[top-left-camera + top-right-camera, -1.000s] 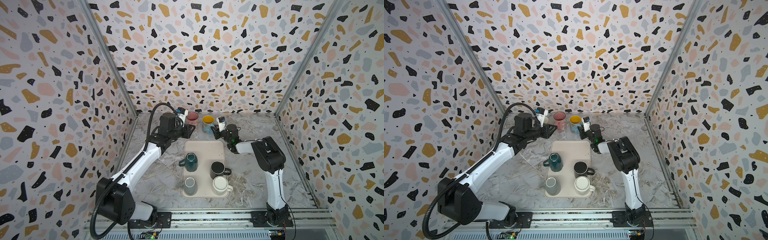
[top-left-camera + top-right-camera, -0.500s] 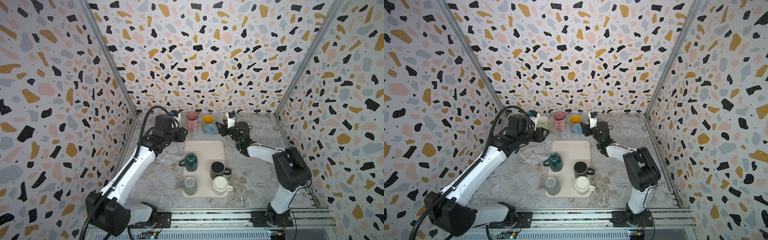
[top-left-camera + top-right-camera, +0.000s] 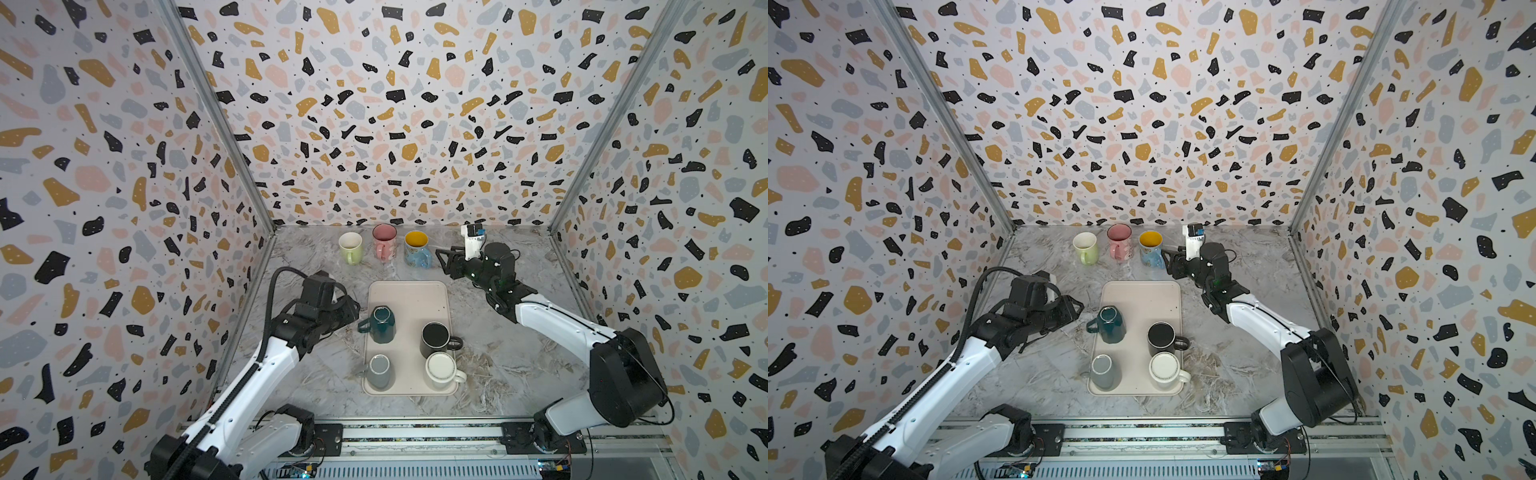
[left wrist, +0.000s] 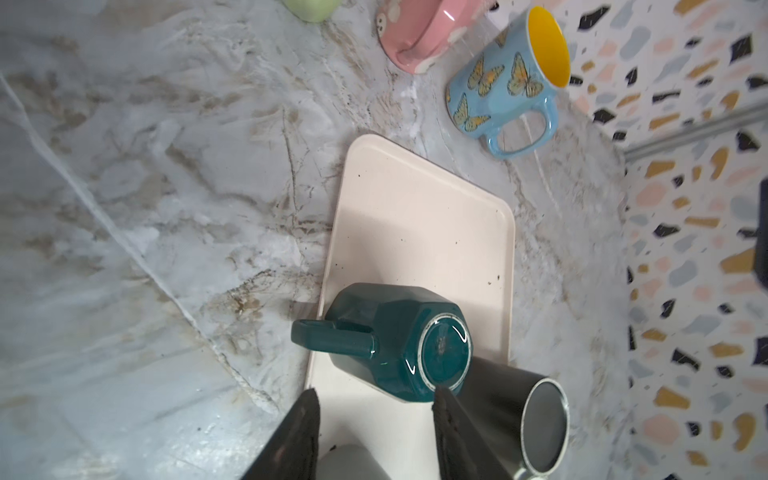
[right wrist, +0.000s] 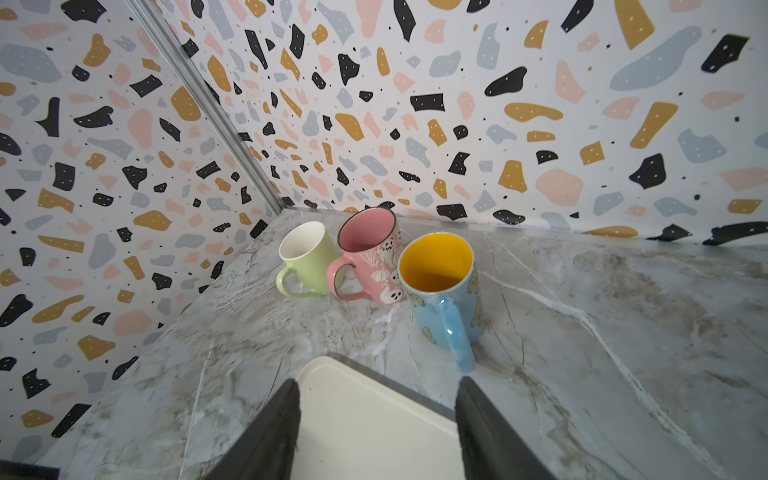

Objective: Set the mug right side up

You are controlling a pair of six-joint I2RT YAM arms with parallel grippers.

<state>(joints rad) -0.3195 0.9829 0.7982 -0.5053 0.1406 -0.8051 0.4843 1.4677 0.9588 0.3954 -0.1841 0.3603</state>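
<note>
Marble-look table (image 3: 498, 374) is carrying everything. At its left, the left claw (image 3: 356, 311) is hanging low just beside the tray (image 3: 409, 299), pointing at the teal mug (image 3: 382, 324). Its jaws are standing partly open and gripping nothing. In the left wrist view the claw (image 4: 374, 395) is showing a clear gap, with one finger (image 4: 451, 432) sitting right at the mug's edge; whether it is touching I cannot tell.

The teal mug is standing upside down on the tray's left half, base facing up and handle pointing toward the left claw. Nearer the robot's base, a grey mug (image 3: 379, 371) is showing a flat grey top. On the tray's right half a black mug (image 3: 434, 338) is sitting base up with its handle pointing right, and a white mug (image 3: 441, 370) is sitting just beside it, toward the front edge.

Off the tray, near the back wall, three mugs are standing upright in a row: green mug (image 3: 350, 247), pink mug (image 3: 384, 241), blue mug (image 3: 417, 249) with a yellow inside.

Farther right, the right claw (image 3: 443, 261) is hovering just beside the blue mug, apart from it. Its jaws are standing wide open and holding nothing; in the right wrist view the claw (image 5: 378, 382) is framing the tray's corner, with the blue mug's handle near one finger (image 5: 482, 428).
</note>
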